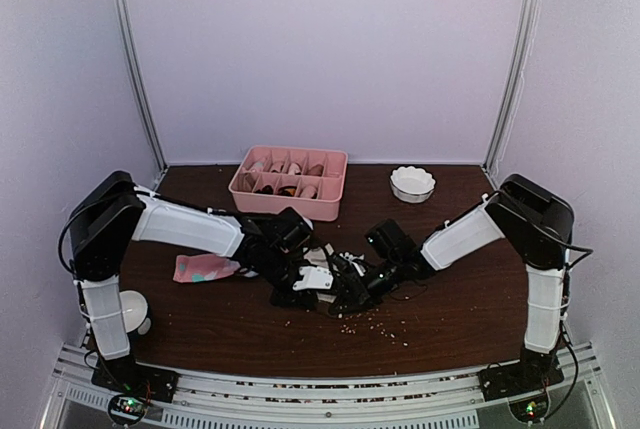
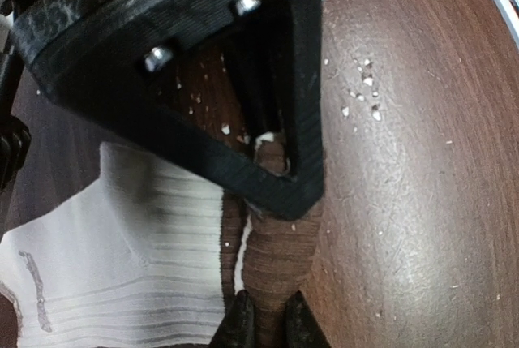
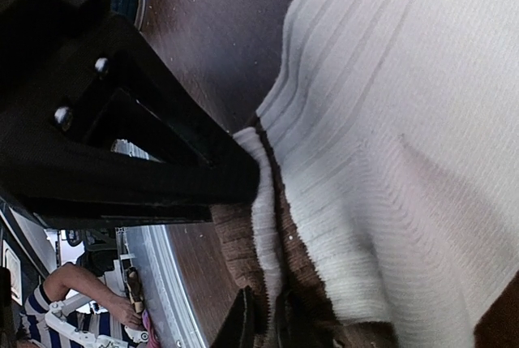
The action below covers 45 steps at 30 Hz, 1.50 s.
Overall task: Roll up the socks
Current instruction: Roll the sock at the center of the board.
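So both arms are bunched up in the middle of the dark wood table [image 1: 470, 299], working on the cream sock [image 2: 122, 259], which lies flat there between them. The left gripper [image 2: 272, 260] has its fingers [image 2: 97, 48] narrowed onto one dark brown end, with the ribbed brown fabric scrunched up between the tips. The right gripper [image 3: 253, 252] looks the same: a thin strip of brown cuff is pinched between its fingertips, and the ribbed cream body spreads away from it. The pink sock [image 1: 203, 268], the one with teal patches, lies flat at the left side of the table, just beside the left forearm. Neither gripper is touching it.

Containers:
- The pink divided tray [image 1: 285, 207] sits at the back of the table, close behind the socks. Its compartments hold brownish and cream lumps, but from the top camera they're too small to say what they are.
- The small white scalloped bowl [image 1: 412, 173] is to the right of the tray, and its inside just reads as plain white.
- The white round cup-like thing [image 1: 133, 309] is by the left arm's base, partly hidden behind the arm, so you can't tell what's in it.

Pale crumbs [image 1: 378, 325] are scattered on the wood in front of the grippers. The left wrist view shows more of them next to the sock.
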### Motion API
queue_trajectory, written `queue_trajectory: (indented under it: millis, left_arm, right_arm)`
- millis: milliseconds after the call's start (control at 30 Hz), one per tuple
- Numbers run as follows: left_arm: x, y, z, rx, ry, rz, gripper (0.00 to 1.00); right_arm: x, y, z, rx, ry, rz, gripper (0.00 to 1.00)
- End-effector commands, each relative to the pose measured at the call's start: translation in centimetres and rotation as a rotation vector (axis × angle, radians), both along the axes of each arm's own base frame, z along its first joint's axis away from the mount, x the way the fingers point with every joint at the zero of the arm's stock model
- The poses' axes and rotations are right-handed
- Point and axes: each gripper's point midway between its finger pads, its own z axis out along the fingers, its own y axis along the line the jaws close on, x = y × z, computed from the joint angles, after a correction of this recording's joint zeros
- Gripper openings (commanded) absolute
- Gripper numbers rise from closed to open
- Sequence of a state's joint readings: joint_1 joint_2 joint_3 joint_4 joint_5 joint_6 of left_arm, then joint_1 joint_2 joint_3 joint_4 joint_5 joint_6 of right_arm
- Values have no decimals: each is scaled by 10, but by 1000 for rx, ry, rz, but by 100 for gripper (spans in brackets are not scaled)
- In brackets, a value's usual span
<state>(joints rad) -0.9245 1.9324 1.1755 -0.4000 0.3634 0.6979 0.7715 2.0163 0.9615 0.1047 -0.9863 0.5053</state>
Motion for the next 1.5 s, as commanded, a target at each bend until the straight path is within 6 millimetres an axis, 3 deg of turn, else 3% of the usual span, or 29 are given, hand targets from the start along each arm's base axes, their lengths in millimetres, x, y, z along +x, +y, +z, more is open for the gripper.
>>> queue_trajectory:
  millis: [0,133,233,500,533,567,700,833,900,1000,1067,1167,1300,1467]
  left_arm:
    - [-8,15,-22,92,103,32,12]
    - [-10,22,-27,118,301,95,6]
    - [-13,29,-29,138,449,133,3]
    - [-9,35,-39,159,540,194,3]
    - [-9,35,-40,164,549,196,3]
    - [-10,35,-40,170,561,197,3]
    - [-11,34,-41,182,624,210,4]
    - [-15,35,-38,158,741,221,5]
    - [-18,35,-34,141,811,224,6]
    - [-26,38,-37,164,896,234,7]
    - [-27,38,-40,174,942,253,7]
    - [-23,35,-42,172,995,284,7]
    - [-23,37,-48,199,993,291,7]
    - [-23,41,-53,217,983,299,7]
  right_arm:
    - [-12,-49,-55,-283,46,-82,12]
    - [8,-63,-35,-324,-138,-120,13]
    - [21,-73,-18,-339,-270,-160,21]
    - [43,-110,21,-370,-564,-309,39]
    - [53,-120,33,-384,-643,-369,76]
    - [58,-127,49,-377,-723,-423,97]
    - [80,-174,117,-369,-971,-729,100]
    - [91,-217,131,-400,-946,-977,100]
    - [85,-195,139,-249,-962,-867,99]
    - [56,-154,150,-34,-1100,-631,99]
    - [29,-133,136,9,-1194,-429,100]
    - [9,-109,112,-77,-1239,-173,99]
    - [-13,-73,96,-59,-1243,41,85]
    - [-22,-29,79,-26,-1200,194,62]
